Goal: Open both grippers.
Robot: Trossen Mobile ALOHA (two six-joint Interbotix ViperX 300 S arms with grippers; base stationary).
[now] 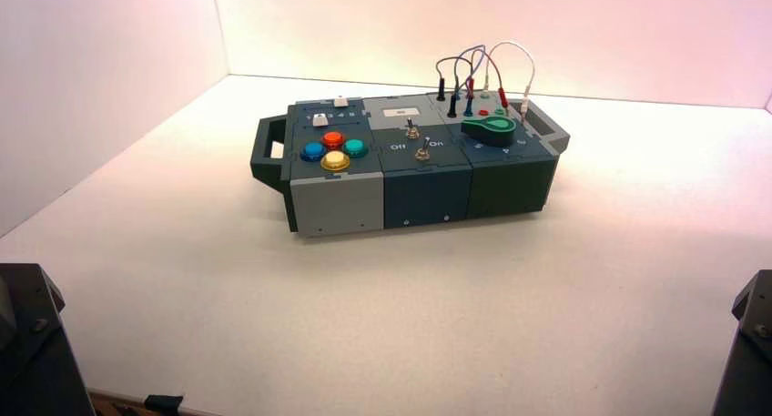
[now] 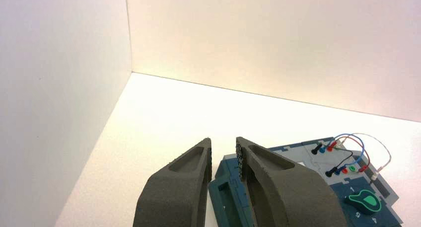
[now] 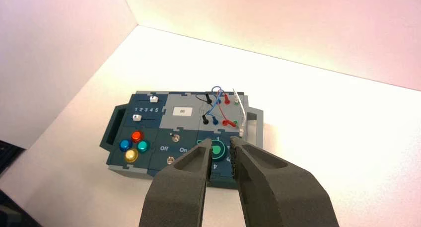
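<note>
My left gripper [image 2: 223,140] hangs in the air, well back from the box [image 2: 278,160]. Its two dark fingers stand a small gap apart with nothing between them. My right gripper [image 3: 220,141] also hangs above the table in front of the box [image 3: 149,160], its fingers a small gap apart and empty. In the high view only a black, faceted part of the left arm [image 1: 27,343] shows at the bottom left corner, and one of the right arm [image 1: 751,343] at the bottom right. Both are far from the box [image 1: 428,193].
The dark box bears four coloured buttons [image 1: 333,149] on its left, two toggle switches [image 1: 417,143] in the middle, and a green knob [image 1: 492,127] with looped wires [image 1: 478,70] on its right. White walls close the table at the left and back.
</note>
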